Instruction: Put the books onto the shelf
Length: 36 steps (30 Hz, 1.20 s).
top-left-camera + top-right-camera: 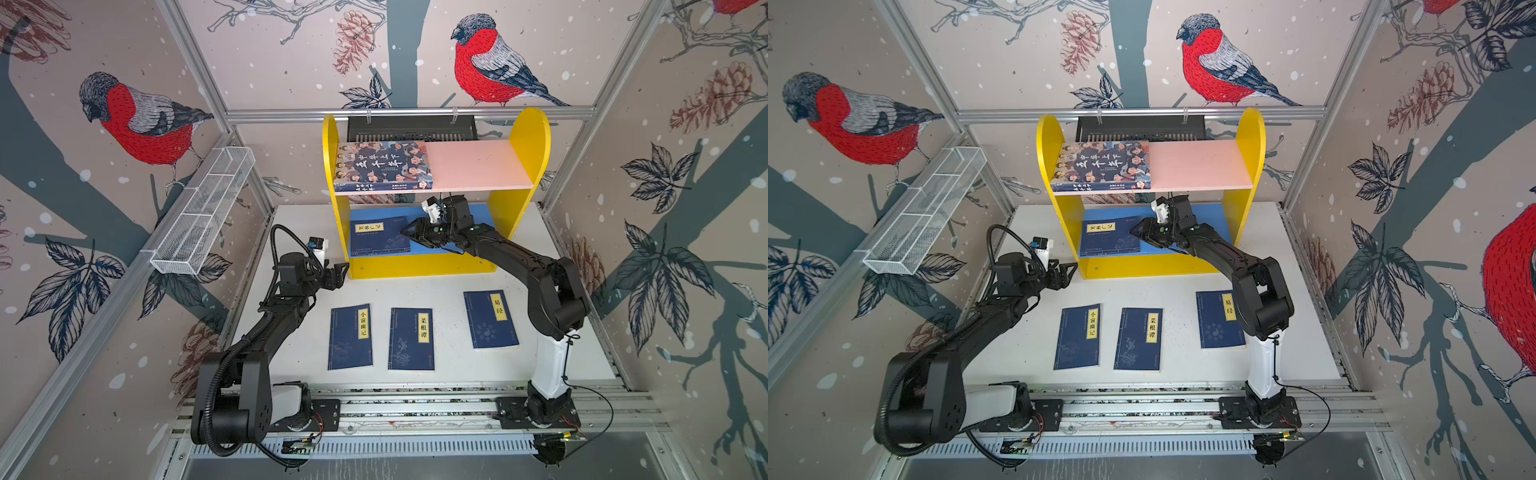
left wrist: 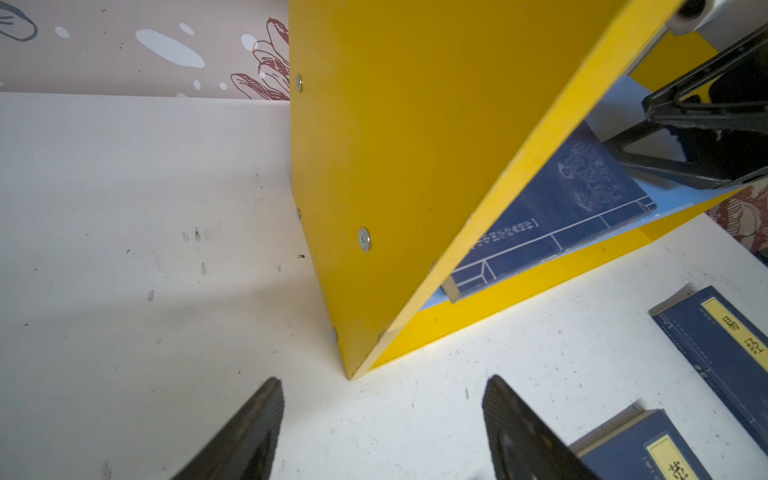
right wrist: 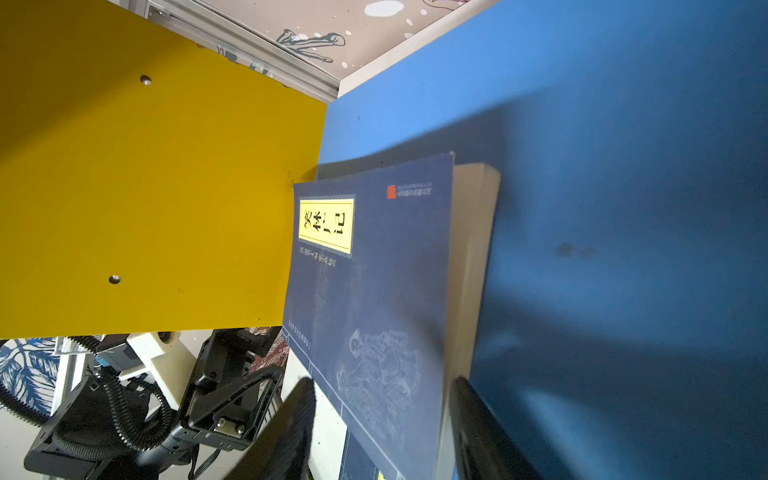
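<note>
The yellow shelf (image 1: 530, 141) stands at the back of the white table. A thick book with a cartoon cover (image 1: 382, 166) lies on its pink upper board (image 1: 478, 164). One navy book (image 1: 376, 237) (image 3: 374, 270) lies flat on the blue lower board (image 3: 623, 208). My right gripper (image 1: 406, 231) (image 3: 382, 380) reaches into that tier, open. Its jaws straddle the book's near edge, one finger clear of the cover. Three navy books (image 1: 350, 336) (image 1: 411, 338) (image 1: 490, 319) lie on the table. My left gripper (image 1: 343, 272) (image 2: 384, 380) hovers open and empty by the shelf's front left corner.
A white wire-mesh basket (image 1: 203, 212) hangs on the left wall. A black slotted tray (image 1: 411, 128) hangs behind the shelf. The metal rail (image 1: 415, 405) with both arm bases runs along the table's front edge. Bare table lies between the shelf and the three books.
</note>
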Motion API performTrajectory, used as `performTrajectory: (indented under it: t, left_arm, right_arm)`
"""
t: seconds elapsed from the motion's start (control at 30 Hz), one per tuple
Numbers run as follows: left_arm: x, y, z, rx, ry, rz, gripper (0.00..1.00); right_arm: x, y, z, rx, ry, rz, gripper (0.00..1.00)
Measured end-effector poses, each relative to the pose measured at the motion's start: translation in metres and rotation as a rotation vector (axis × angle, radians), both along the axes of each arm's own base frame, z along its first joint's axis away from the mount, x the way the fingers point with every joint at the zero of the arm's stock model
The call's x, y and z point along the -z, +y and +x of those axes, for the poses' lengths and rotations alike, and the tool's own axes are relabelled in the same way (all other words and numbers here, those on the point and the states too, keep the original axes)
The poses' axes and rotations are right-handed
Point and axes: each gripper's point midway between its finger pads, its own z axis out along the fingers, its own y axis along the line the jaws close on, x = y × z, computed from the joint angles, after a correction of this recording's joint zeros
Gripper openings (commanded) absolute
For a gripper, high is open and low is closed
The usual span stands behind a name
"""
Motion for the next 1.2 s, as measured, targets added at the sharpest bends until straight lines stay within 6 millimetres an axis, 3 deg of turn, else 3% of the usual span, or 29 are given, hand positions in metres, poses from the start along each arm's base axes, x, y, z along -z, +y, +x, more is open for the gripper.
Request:
performTrajectory:
  t: [0.83,1.2]
  left_arm:
    - [0.002,-0.004,0.001,0.012,-0.003,-0.029,0.75]
    - [0.006,0.0,-0.009,-0.028,0.151,-0.057,0.75]
  right_arm:
    - [0.006,0.005,-0.001,0.008,0.016,-0.025,0.54]
    - [0.007,0.005,-0.005,0.004,0.015,-0.025,0.56]
